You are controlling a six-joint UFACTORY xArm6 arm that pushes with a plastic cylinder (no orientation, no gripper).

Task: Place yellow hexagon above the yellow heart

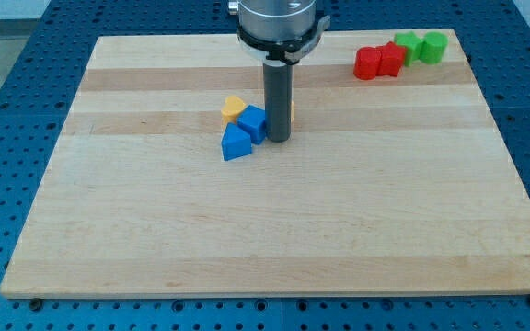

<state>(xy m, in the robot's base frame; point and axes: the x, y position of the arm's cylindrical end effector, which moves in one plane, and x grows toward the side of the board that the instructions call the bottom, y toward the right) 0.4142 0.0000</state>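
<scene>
Centrally on the wooden tabletop [274, 230]: my tip [277, 140], a plain rod with no fingers to part or close, touching the right side of two blue blocks [245, 133]. Yellow heart [234, 108] just above-left of the blue pair. Sliver of yellow [291, 111] behind the rod, shape unclear. Far upper right: two red blocks [378, 62] beside two green blocks [421, 46].

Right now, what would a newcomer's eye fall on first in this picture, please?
Probably my tip, planted near the board's upper middle right beside two blue blocks, with a yellow block just above them. Next, the row of two red blocks and two green blocks at the view's top right corner.
</scene>
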